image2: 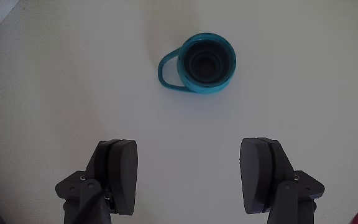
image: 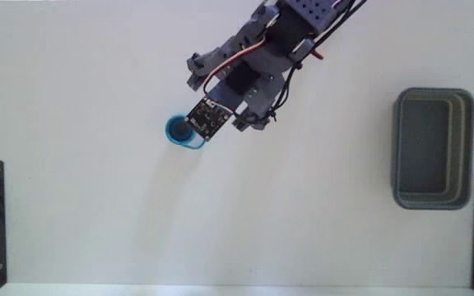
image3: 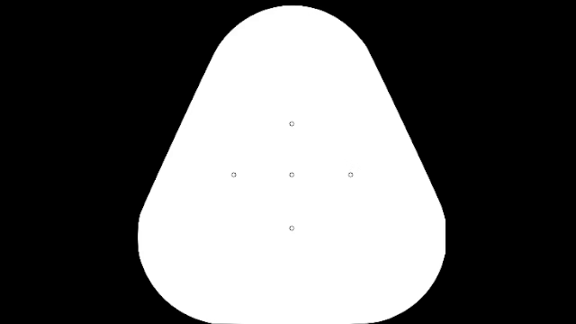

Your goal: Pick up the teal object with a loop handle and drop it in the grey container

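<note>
Teal and small, the cup (image2: 207, 63) sits upright in the upper middle of the wrist view, apart from the spread gripper (image2: 194, 174) below it. Its rounded wall could slip sideways from the fingers; the grey container (image: 433, 148) waits at the fixed view's right edge.

No readable text, label, brand, number or sign shows anywhere in the fixed view or the wrist view. The small dark circuit board (image: 205, 116) on the arm carries only tiny marks too small to read.
</note>
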Controlling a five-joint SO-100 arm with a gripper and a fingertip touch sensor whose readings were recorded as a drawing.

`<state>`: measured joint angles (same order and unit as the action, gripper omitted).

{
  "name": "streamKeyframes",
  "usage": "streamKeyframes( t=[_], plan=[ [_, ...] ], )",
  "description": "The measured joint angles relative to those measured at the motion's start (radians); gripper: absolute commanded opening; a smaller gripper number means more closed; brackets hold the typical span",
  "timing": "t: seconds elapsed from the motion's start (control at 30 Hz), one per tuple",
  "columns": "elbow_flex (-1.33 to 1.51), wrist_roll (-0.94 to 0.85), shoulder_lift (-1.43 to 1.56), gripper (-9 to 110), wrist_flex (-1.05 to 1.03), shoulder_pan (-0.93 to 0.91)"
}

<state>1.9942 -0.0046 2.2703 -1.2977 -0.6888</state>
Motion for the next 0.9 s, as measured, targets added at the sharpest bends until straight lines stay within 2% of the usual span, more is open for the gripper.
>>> streamKeyframes(
  t=[0.9],
  plan=[
    [-0.006,0.000,-0.069,110,0.054,-0.021]
  ],
)
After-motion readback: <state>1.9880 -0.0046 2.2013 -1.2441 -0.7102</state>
